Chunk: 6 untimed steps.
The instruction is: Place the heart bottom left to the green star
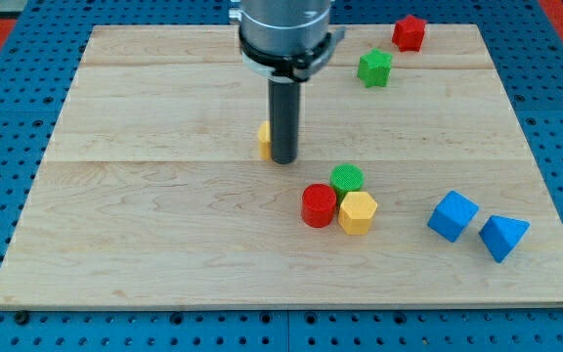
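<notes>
A yellow block (263, 140), mostly hidden behind the rod so its shape cannot be made out, sits near the board's middle. My tip (282, 159) is right beside it, on its right side and touching or nearly touching. The green star (374, 67) lies near the view's top right, well above and to the right of the tip.
A red block (409, 32) lies at the view's top right by the green star. A red cylinder (319, 205), a green cylinder (347, 179) and a yellow hexagon (358, 212) cluster below the tip. Two blue blocks (453, 216) (502, 236) lie at the lower right.
</notes>
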Each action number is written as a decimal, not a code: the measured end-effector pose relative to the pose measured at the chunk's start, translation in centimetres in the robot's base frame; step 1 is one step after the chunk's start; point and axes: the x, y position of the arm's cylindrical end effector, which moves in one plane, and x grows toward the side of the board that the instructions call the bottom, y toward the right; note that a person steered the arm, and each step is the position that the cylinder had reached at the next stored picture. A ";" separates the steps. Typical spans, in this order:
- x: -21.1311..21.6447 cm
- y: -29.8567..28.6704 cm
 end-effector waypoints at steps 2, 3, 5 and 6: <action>-11.2 -11.1; -5.0 -8.3; -6.6 -1.8; -12.6 -5.8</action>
